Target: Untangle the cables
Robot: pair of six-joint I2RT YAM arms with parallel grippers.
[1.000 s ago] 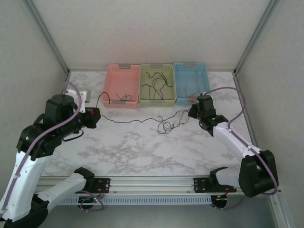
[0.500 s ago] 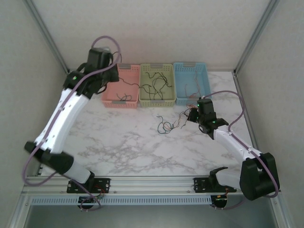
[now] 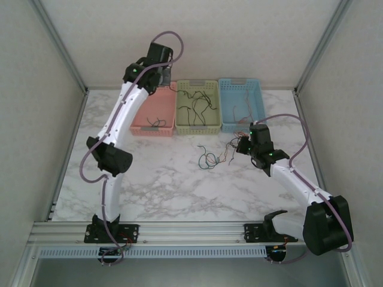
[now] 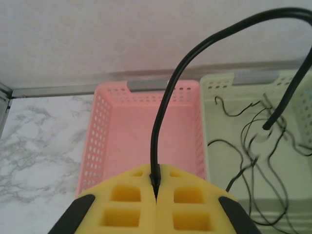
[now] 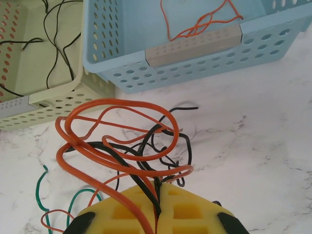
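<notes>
The right gripper (image 5: 157, 207) was clamped on a tangle of orange and black cables (image 5: 122, 103) over the table (image 5: 253, 146), near the blue basket (image 5: 219, 63). Farther back, the left gripper (image 4: 155, 187) pinched one black cable (image 4: 159, 117) above the pink basket (image 4: 141, 141).

The marble table (image 3: 161, 191) carried three baskets in a row along its far edge: a pink basket (image 3: 152, 131), a green basket (image 3: 197, 129) and a blue basket (image 3: 236, 127), side by side. Loose cables (image 3: 208, 160) lay on the marble just before the green one.
</notes>
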